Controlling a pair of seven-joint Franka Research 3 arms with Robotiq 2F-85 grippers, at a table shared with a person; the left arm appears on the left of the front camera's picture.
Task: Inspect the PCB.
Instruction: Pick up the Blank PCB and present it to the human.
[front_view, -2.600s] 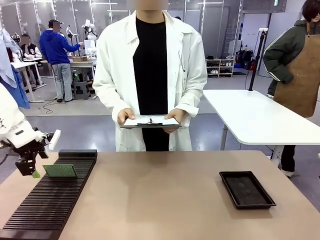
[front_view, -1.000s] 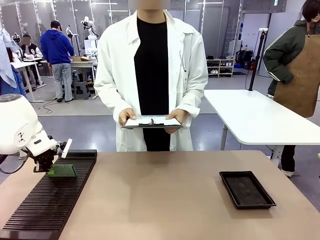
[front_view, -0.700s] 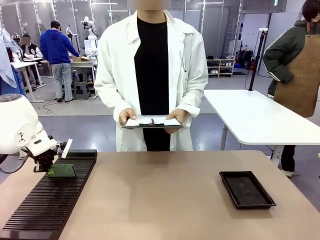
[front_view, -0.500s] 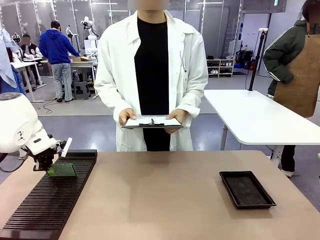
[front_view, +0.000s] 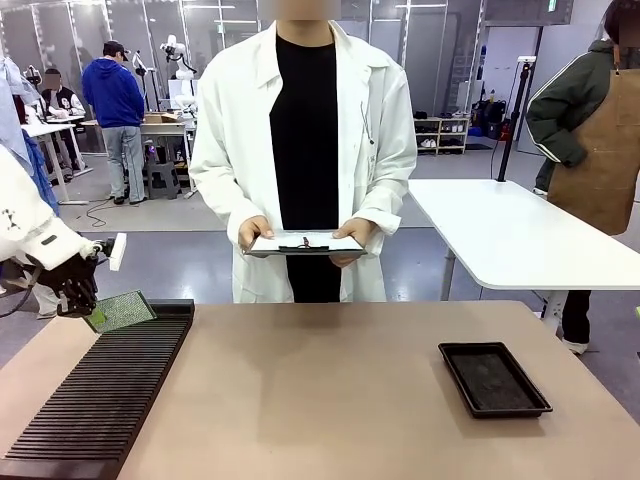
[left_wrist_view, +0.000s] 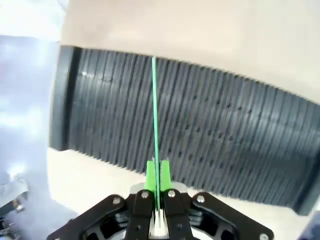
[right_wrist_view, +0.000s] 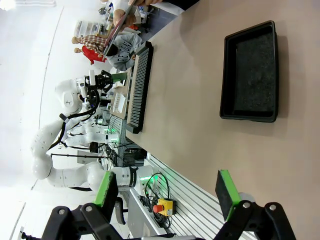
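Front view: the left jaws are clamped tight on the PCB (front_view: 122, 310), pinching its left corner and holding it tilted, speckled green face up, just above the far end of the black slotted rack (front_view: 100, 400). It looks clear of the slots.

Left wrist view: the PCB (left_wrist_view: 154, 110) shows edge-on as a thin green line, running straight up from between the green pads (left_wrist_view: 150, 175). The pads are squeezed right against it, and the ribs of the rack (left_wrist_view: 210, 135) stretch across behind.

Right wrist view: the right jaws stand wide apart with nothing between them, high over the desk (right_wrist_view: 195, 125). The black tray (right_wrist_view: 250, 70) lies flat there, well apart from the rack (right_wrist_view: 139, 85).

Back in the front view, that tray (front_view: 493, 378) sits on the desk (front_view: 320, 400) far to the right of the rack. Beyond the rack's far end and off to its right, a person in a white coat holds a clipboard (front_view: 302, 243) level in both hands.
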